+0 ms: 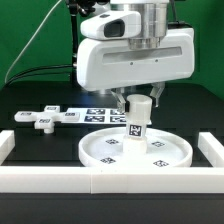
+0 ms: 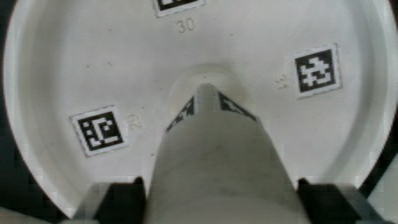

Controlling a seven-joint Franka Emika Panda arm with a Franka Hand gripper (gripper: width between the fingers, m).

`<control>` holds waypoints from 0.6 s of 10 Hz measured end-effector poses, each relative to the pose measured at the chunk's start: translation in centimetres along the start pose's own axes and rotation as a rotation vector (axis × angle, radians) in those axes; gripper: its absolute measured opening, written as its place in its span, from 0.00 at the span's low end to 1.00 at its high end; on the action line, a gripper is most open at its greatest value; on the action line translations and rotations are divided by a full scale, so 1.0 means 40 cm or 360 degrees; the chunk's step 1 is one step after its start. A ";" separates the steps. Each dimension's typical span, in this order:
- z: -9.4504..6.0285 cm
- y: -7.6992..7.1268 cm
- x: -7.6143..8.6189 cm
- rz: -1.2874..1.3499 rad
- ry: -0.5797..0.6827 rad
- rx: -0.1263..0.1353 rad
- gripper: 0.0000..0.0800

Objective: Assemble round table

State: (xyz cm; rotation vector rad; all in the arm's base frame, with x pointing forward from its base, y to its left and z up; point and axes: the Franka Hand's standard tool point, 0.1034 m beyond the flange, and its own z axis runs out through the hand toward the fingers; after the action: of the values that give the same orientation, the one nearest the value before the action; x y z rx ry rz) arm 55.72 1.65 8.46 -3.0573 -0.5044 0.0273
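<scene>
The large round rimmed disc lies flat on the black table, tags on its face. My gripper is shut on the short cylindrical leg and holds it upright over the disc's middle, its lower end at or just above the disc. In the wrist view the leg runs down between my two black fingertips onto the disc. The small cross-shaped base lies on the table toward the exterior view's left.
The marker board lies behind the disc. A white border wall runs along the front, with side pieces at the exterior view's left and right.
</scene>
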 end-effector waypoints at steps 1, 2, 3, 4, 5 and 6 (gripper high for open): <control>0.000 -0.004 0.001 0.0208 0.0017 0.0029 0.51; 0.000 -0.007 0.003 0.0384 0.0048 0.0048 0.51; 0.001 -0.014 0.003 0.0544 0.0061 0.0070 0.51; 0.001 -0.020 0.006 0.0675 0.0078 0.0089 0.51; 0.001 -0.029 0.010 0.0867 0.0100 0.0111 0.51; 0.001 -0.035 0.010 0.1029 0.0118 0.0132 0.51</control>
State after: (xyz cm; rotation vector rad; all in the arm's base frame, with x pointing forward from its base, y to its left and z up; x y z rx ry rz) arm 55.66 3.12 8.47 -2.9753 0.4837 -0.0426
